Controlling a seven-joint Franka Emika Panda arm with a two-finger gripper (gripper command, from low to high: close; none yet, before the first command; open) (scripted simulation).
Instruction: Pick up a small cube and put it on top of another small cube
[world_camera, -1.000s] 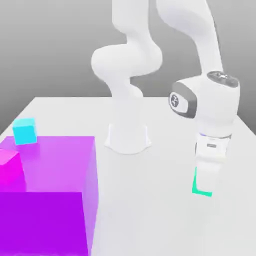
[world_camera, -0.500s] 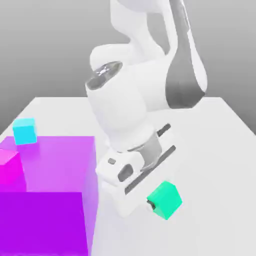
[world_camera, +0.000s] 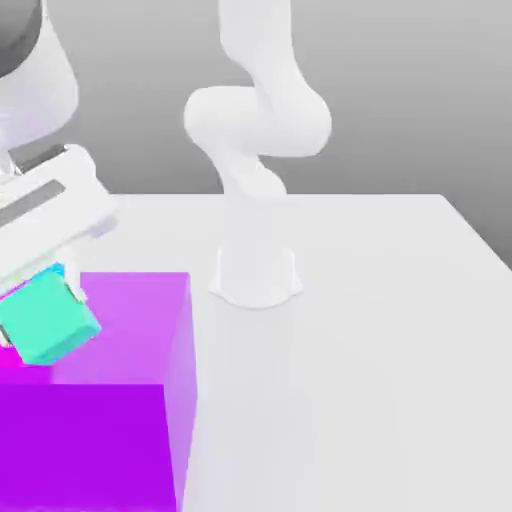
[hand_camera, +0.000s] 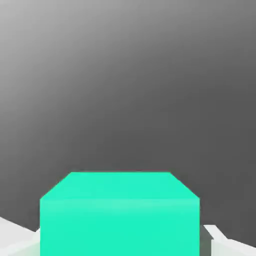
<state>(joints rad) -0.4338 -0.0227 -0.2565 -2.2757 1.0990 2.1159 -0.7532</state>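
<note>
The tool (world_camera: 45, 300) pinched the mint-green cube (world_camera: 48, 317), tilted in the air over the big purple block (world_camera: 120, 400) at the exterior view's left, and it needed levelling before lowering squarely onto the cyan cube (world_camera: 55, 270) behind.

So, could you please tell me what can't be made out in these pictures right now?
- Small sky-blue cube: exterior view, mostly behind the tilted small mint-green cube and the claw.
- Small magenta cube: exterior view, hidden behind the green cube.
- Big purple block: cut off by the exterior view's left and bottom edges.
- Green cube's underside: hand view, cropped.
</note>
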